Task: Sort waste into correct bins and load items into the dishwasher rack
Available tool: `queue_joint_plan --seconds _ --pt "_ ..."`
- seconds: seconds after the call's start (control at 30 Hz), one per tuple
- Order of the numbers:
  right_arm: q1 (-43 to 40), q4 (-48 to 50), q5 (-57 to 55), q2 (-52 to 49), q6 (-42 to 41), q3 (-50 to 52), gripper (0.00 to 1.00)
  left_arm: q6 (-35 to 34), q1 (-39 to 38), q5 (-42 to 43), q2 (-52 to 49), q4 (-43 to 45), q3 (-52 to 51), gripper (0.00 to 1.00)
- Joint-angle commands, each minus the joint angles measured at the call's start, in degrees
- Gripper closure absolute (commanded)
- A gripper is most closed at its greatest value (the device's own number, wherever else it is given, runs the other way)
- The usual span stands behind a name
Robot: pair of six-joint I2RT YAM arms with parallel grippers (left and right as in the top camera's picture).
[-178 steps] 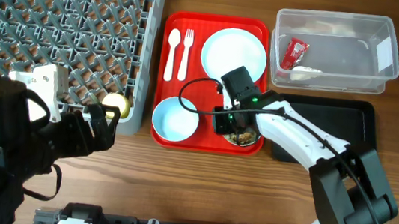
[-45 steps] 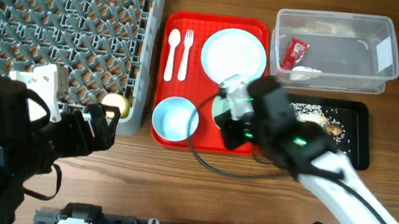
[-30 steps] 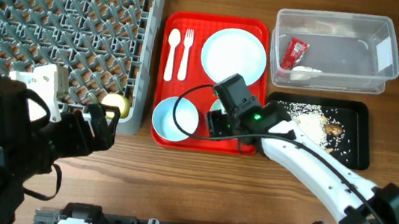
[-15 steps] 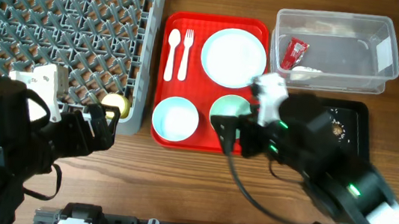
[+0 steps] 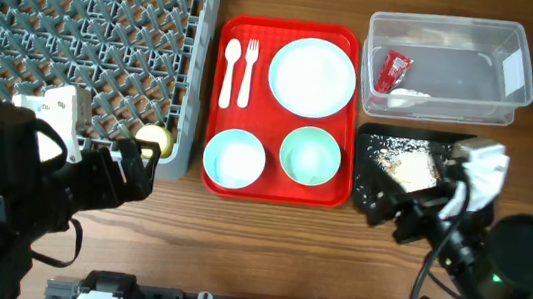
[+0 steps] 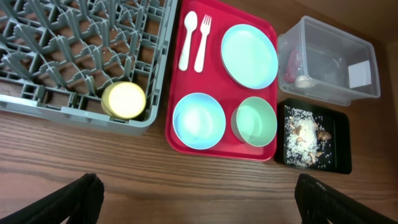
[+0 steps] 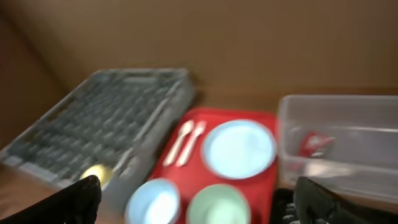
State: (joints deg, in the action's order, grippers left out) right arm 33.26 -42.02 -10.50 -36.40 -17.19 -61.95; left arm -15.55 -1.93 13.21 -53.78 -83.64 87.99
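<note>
Empty-handed, the right gripper (image 5: 392, 216) seen from above sits pulled back over the near edge of the black tray (image 5: 429, 136), clear of the red serving tray (image 5: 255, 118). Half a second ago that arm stood right by the green bowl (image 5: 310, 156). Now the bowl rests alone and empty beside the blue bowl (image 5: 234, 158), and the crumbs (image 5: 408, 166) it carried earlier lie scattered in the black tray. To my eye the food waste is sorted. The red wrapper (image 5: 394, 72) and white scrap (image 5: 408, 98) lie in the clear tub (image 5: 523, 58). The plate (image 5: 312, 76), fork (image 5: 248, 72) and spoon (image 5: 228, 73) are on the red tray. The left gripper (image 5: 133, 170) hangs at the near edge of the dishwasher rack (image 5: 78, 37), close to the yellow cup (image 5: 154, 139) in the rack's corner.

From the left wrist, its fingers (image 6: 81, 196) stand wide apart with nothing between them and bare wood below.

The right wrist view is blurred, yet its own fingers (image 7: 74, 199) show spread wide at the lower corners, holding nothing. Loading the bowls, plate and cutlery looks like what remains.
</note>
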Motion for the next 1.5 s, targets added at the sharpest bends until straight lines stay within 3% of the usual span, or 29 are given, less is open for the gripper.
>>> queue_joint_plan --seconds 0.0,0.1,0.2,0.37,0.6,0.77,1.47 --pt "-9.18 7.19 0.63 3.63 2.89 8.31 0.00 -0.28 -0.31 0.48 0.00 0.00 0.52 0.00" --pt "-17.42 21.75 8.04 8.55 3.67 20.04 0.00 -0.28 -0.31 0.48 0.00 0.00 0.52 0.00" --pt "-21.70 29.64 12.55 14.60 3.65 29.70 0.00 -0.26 -0.31 0.48 0.00 0.00 0.52 0.00" --pt "-24.83 30.91 13.05 26.56 3.56 41.99 0.01 -0.28 -0.31 0.48 0.00 0.00 0.52 0.00" --pt "-25.75 32.00 7.45 35.32 3.50 52.85 0.00 -0.26 -0.31 0.48 0.00 0.00 0.52 0.00" --pt "-25.79 42.49 7.52 36.24 3.52 61.51 0.00 -0.26 -0.31 0.46 0.00 0.00 0.52 0.00" --pt "-25.77 42.84 7.52 36.20 3.50 61.66 0.01 -0.28 -0.31 0.46 0.00 0.00 0.52 0.00"
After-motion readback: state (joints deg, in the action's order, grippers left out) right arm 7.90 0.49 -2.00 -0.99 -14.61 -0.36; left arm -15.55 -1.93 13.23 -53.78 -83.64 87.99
